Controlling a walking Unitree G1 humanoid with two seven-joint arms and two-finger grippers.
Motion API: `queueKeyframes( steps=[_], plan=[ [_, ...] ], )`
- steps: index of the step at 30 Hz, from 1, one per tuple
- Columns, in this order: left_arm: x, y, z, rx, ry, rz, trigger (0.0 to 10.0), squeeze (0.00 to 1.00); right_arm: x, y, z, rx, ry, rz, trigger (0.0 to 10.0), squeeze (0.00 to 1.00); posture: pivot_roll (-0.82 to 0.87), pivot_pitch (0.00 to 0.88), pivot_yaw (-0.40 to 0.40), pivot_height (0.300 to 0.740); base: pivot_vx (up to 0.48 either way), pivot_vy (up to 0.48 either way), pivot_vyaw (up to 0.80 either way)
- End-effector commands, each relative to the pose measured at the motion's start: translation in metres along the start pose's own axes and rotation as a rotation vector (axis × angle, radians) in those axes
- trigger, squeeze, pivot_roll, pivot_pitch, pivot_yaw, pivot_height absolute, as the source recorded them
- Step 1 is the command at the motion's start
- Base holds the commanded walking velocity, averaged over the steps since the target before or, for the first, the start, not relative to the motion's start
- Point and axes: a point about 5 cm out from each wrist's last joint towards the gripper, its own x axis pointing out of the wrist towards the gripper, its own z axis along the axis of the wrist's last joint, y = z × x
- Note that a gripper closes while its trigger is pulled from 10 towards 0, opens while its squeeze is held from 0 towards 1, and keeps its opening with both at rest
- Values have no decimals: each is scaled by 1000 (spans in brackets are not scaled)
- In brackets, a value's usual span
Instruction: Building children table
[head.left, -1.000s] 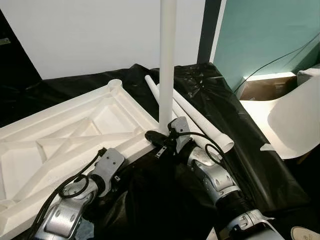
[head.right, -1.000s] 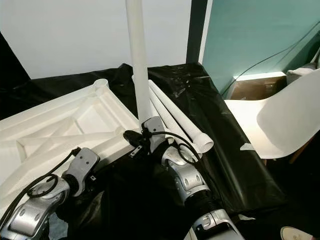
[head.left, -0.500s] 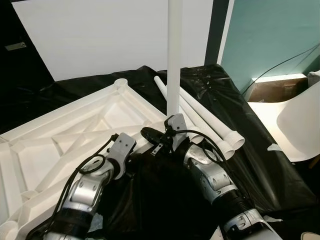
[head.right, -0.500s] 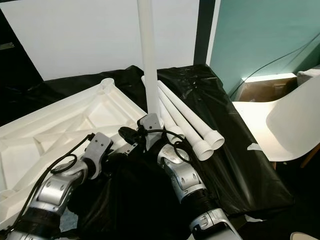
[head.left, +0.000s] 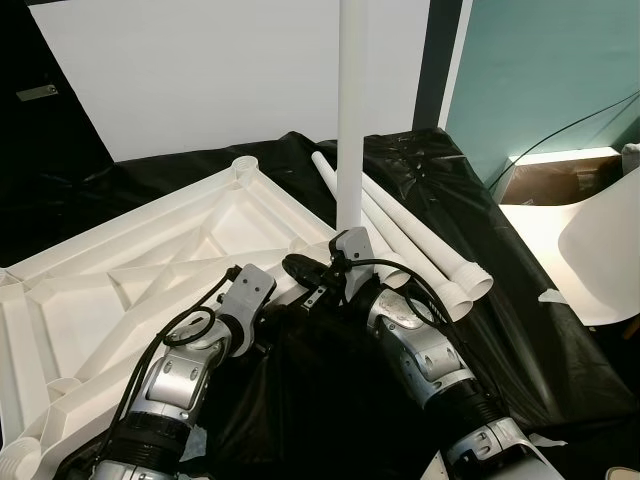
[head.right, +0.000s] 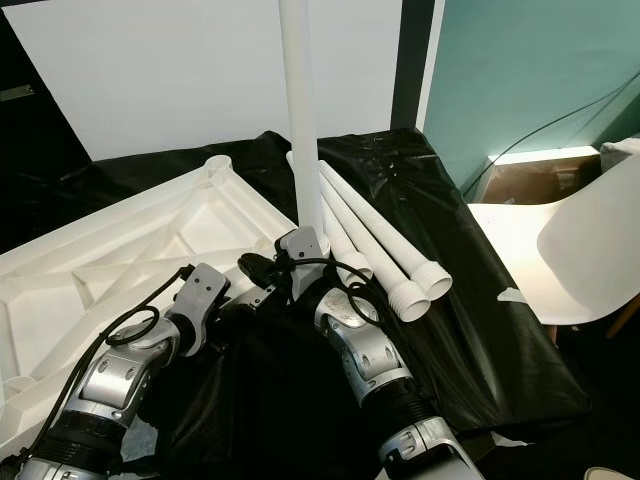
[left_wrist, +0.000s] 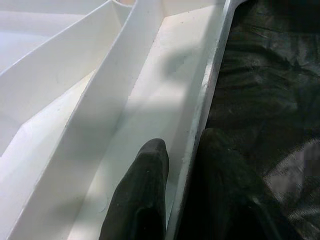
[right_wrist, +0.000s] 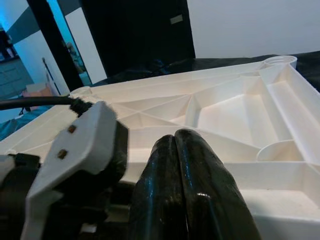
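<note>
A white table top (head.left: 150, 270) lies upside down on a black plastic sheet (head.left: 520, 330), ribbed underside up, as the robot works on a children's table. One white leg (head.left: 351, 110) stands upright in the corner socket nearest the robot's right arm, its long axis vertical and its upper end out of frame. Three loose legs (head.right: 385, 240) lie side by side on the sheet just beyond that corner, their long axes running from the sheet's far edge toward its right edge, flared ends nearest the robot.

The left gripper (left_wrist: 177, 200) straddles the top's near rim, one finger (left_wrist: 142, 195) inside the tray-like underside and the other outside on the sheet, clamped on the rim. The right gripper (right_wrist: 185, 185) sits at the foot of the standing leg with its fingers pressed together on nothing.

Compared with a second ago, the left arm has come up along the near rim toward the leg corner and the head has shifted; the leg itself stands as it did. That suggests the leg is seated and the top is being steadied for the next one.

A white chair (head.right: 590, 240) stands beside the sheet's right edge.
</note>
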Motion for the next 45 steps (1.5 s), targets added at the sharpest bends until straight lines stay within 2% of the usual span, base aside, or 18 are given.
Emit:
queueKeyframes(
  steps=[1, 4, 5, 9, 10, 11, 12, 13, 15, 16, 21, 25, 29, 32, 36, 45],
  plan=[
    [2, 10, -22, -39, 88, 250, 0, 0, 1, 0, 1, -3, 9, 16, 10000, 0, 181, 0, 2, 740, 0, 0, 0],
    [4, 8, -21, -61, 71, 262, 0, 0, 1, -2, 3, -15, 13, 27, 10000, 0, 170, 0, -10, 740, 0, 0, 0],
    [6, 5, -23, -70, 62, 280, 1961, 0, 0, -4, 3, -21, 16, 29, 10000, 0, 158, 0, -11, 740, 0, 0, 0],
    [6, 4, -24, -70, 63, 291, 1961, 0, -1, -4, 3, -23, 18, 27, 10000, 0, 158, 0, -11, 740, 0, 0, 0],
    [6, 5, -27, -52, 75, 300, 8196, 0, -2, -5, 2, -17, 21, 16, 10000, 0, 144, 0, 4, 740, 0, 0, 0],
    [6, 5, -28, -38, 83, 305, 8784, 0, -3, -5, 2, -13, 23, 8, 10000, 0, 144, 0, 4, 740, 0, 0, 0],
    [6, 5, -28, -38, 83, 305, 8784, 0, -3, -5, 2, -13, 23, 8, 10000, 0, 144, 0, 4, 740, 0, 0, 0],
    [5, 10, -27, -34, 82, 331, 7255, 0, -4, -6, 1, -6, 24, -12, 10000, 0, 136, 0, 13, 740, 0, 0, 0],
    [5, 12, -26, -39, 78, 340, 7255, 0, -4, -7, 1, -5, 23, -17, 10000, 0, 136, 0, 13, 740, 0, 0, 0],
    [6, 15, -24, -54, 68, 354, 0, 0, -5, -7, 1, -5, 22, -19, 10000, 0, 133, 0, 16, 740, 0, 0, 0],
    [14, 17, -11, -117, 30, 405, 0, 0, -5, -8, 2, -11, 20, -24, 10000, 0, 118, 0, 25, 740, 0, 0, 0],
    [18, 16, -8, -127, 20, 419, 0, 0, -5, -9, 2, -14, 18, -30, 10000, 0, 113, 0, 28, 740, 0, 0, 0],
    [20, 17, -7, -172, 9, 460, 0, 0, -6, -10, 3, -17, 18, -43, 10000, 0, 105, 0, 35, 740, 0, 0, 0],
    [20, 18, -7, -182, 7, 470, 0, 0, -6, -11, 3, -18, 18, -45, 10000, 0, 105, 0, 35, 740, 0, 0, 0],
    [19, 26, -5, -234, -19, 567, 0, 0, -6, -11, 3, -22, 18, -48, 10000, 0, 104, 0, 37, 740, 0, 0, 0],
    [12, 41, -4, -323, -54, 701, 0, 31, -5, -11, 3, -27, 18, -44, 10000, 0, 108, 0, 33, 740, 0, 0, 0]
  ],
)
